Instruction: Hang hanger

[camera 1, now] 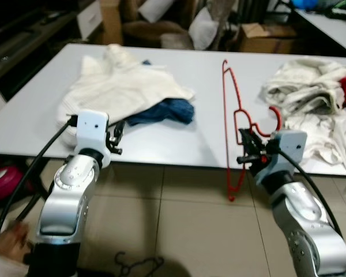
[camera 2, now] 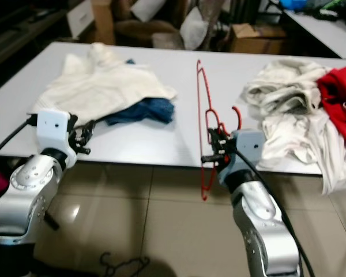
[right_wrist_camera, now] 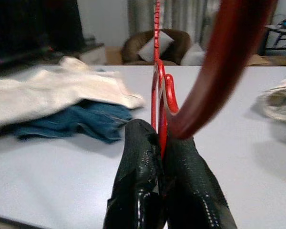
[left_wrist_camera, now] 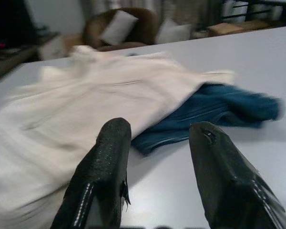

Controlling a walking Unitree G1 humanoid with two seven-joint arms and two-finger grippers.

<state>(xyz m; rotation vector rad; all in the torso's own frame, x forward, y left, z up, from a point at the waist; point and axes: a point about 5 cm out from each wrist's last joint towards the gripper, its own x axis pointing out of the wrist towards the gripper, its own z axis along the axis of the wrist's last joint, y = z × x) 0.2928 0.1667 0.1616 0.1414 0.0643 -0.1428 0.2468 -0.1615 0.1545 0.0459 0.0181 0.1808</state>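
A red wire hanger [camera 1: 226,109] is held up at the white table [camera 1: 207,81], its lower end hanging past the front edge. My right gripper [camera 1: 246,151] is shut on the red hanger near its hook; in the right wrist view the red hanger [right_wrist_camera: 158,95] runs up from between the closed fingers [right_wrist_camera: 138,176]. Over the table's front left edge my left gripper [camera 1: 116,138] is open, holding nothing, just short of a cream garment [camera 1: 121,83]. Its fingers [left_wrist_camera: 107,167] point at the cream garment [left_wrist_camera: 86,105] and a blue cloth [left_wrist_camera: 214,112].
A blue cloth [camera 1: 164,111] sticks out from under the cream garment. A heap of pale clothes [camera 1: 311,98] with a red garment [camera 2: 340,95] lies at the table's right. Black hangers [camera 1: 135,266] lie on the tiled floor. Armchair and boxes stand behind the table.
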